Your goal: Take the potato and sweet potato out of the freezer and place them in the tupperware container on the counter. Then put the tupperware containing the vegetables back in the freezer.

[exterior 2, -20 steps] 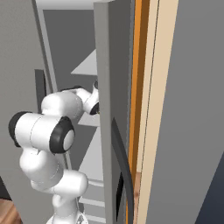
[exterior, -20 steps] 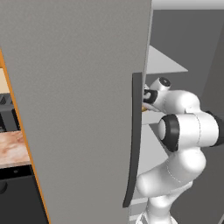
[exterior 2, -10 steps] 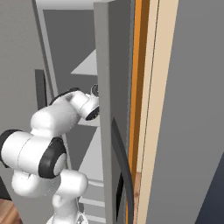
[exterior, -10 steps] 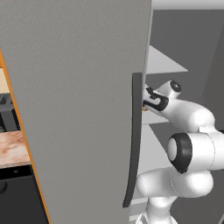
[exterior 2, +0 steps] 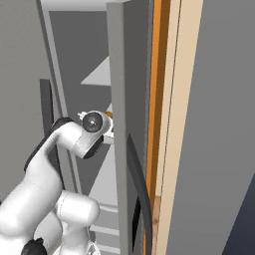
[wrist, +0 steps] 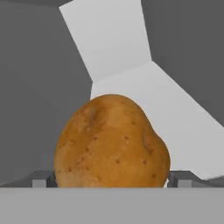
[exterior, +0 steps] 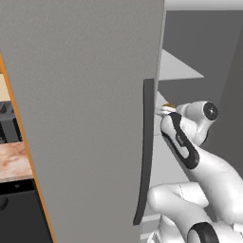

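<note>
The potato (wrist: pixel 112 142), a tan-golden speckled lump, is held in my gripper, off the pale grey freezer shelf (wrist: pixel 175 105), and looms large in the hand view. My gripper (wrist: pixel 111 180) is closed, one fingertip at each side of the potato and close against it. From the left base view the hand (exterior: pixel 201 114) reaches into the freezer behind the door's edge, and a sliver of the potato (exterior: pixel 167 106) peeks out in front of it. The right base view shows the wrist (exterior 2: pixel 92 122) at the same shelf. The sweet potato and the tupperware container are out of view.
The freezer's big flat grey door (exterior: pixel 80 95) stands open close on my left, its dark curved handle (exterior: pixel 144 152) just beside the forearm. A strip of marbled counter (exterior: pixel 13 161) lies beyond it. A second grey panel (exterior 2: pixel 117 109) with a dark handle (exterior 2: pixel 138 184) hems the arm's right.
The arm has drawn back, its elbow dropping low, and the hand has moved back towards me with the potato.
</note>
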Robot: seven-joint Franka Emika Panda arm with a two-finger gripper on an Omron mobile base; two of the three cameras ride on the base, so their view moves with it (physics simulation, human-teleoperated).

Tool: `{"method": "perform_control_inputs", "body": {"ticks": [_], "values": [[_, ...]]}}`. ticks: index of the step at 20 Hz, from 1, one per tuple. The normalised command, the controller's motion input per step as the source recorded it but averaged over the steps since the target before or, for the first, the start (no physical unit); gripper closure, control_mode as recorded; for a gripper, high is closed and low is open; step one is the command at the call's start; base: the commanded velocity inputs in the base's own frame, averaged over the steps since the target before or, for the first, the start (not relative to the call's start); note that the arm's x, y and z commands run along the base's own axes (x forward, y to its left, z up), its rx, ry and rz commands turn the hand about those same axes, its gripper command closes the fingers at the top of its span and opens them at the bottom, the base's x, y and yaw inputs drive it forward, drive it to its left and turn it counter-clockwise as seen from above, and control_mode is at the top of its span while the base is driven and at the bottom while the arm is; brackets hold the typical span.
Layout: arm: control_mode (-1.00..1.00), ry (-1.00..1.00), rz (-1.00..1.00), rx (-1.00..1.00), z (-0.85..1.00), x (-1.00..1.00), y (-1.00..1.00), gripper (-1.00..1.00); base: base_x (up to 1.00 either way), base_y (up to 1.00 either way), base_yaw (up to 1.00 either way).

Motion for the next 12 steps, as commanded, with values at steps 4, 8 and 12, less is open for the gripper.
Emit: {"method": "perform_control_inputs", "body": {"ticks": [4, 8, 12], "values": [[-1.00, 0.04, -0.14, 0.02, 1.00, -1.00, -0.08, 1.00, 0.00, 0.00, 0.00], [-1.00, 0.13, -0.13, 0.00, 0.97, -1.00, -0.05, 1.00, 0.00, 0.00, 0.00], [-1.00, 0.26, -0.08, 0.00, 0.63, -1.00, 0.00, 1.00, 0.00, 0.00, 0.00]]}}
